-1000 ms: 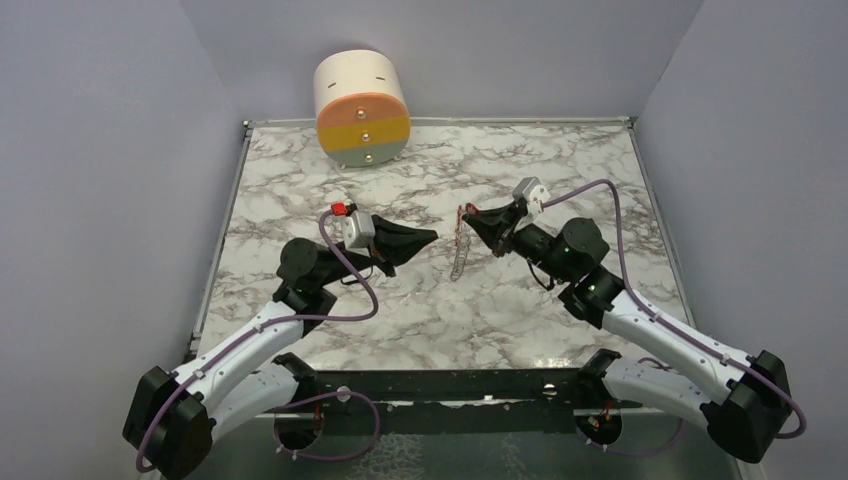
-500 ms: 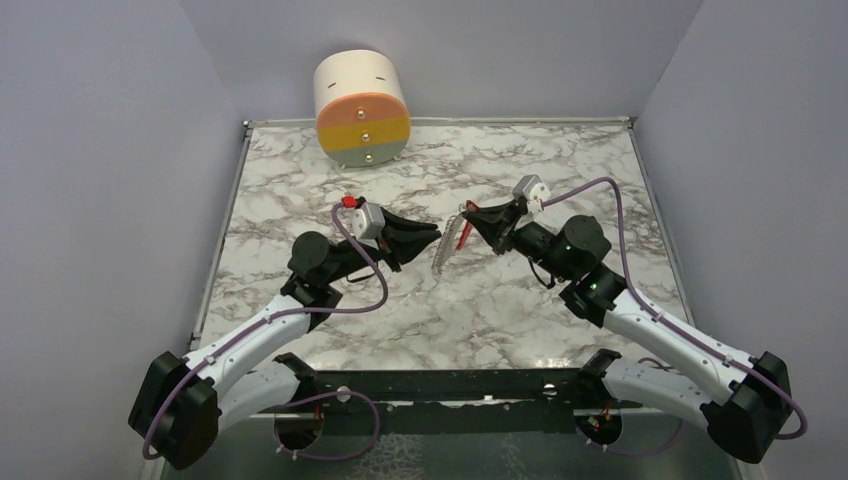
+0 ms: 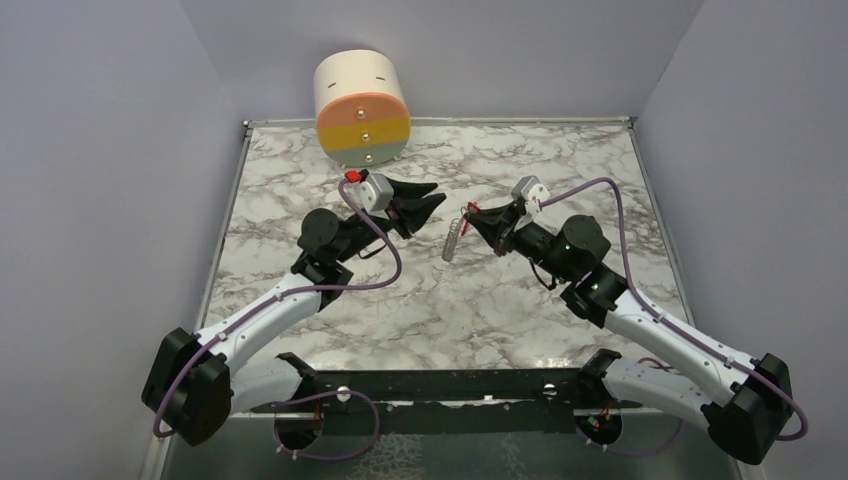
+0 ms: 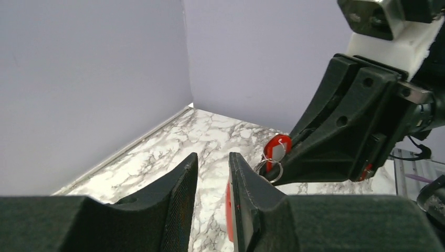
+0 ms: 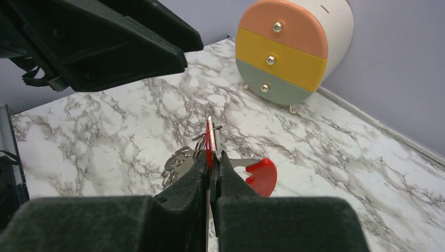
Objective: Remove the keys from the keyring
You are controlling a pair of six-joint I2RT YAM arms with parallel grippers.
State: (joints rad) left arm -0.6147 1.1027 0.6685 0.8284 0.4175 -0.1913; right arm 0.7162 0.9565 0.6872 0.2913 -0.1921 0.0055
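Note:
My right gripper (image 3: 473, 217) is shut on a red-headed key (image 5: 210, 137) and holds the bunch above the marble table. A second red key head (image 5: 261, 176) sticks out to the right of the fingers. The keyring (image 5: 200, 147) and a metal chain (image 3: 454, 243) hang off to the left. My left gripper (image 3: 431, 199) is open and empty, raised a little left of the bunch. In the left wrist view the red key (image 4: 276, 149) and keyring (image 4: 269, 169) show just right of my fingers (image 4: 183, 181), at the tip of the right gripper (image 4: 294, 163).
A small round drawer chest (image 3: 362, 108) with orange, yellow and green fronts stands at the back left; it also shows in the right wrist view (image 5: 289, 48). Purple walls close in the marble table (image 3: 440, 310) on three sides.
My left gripper has risen and swung back and away from the keys, and is now opening. The hanging chain has swung left and up. The right gripper has barely moved.

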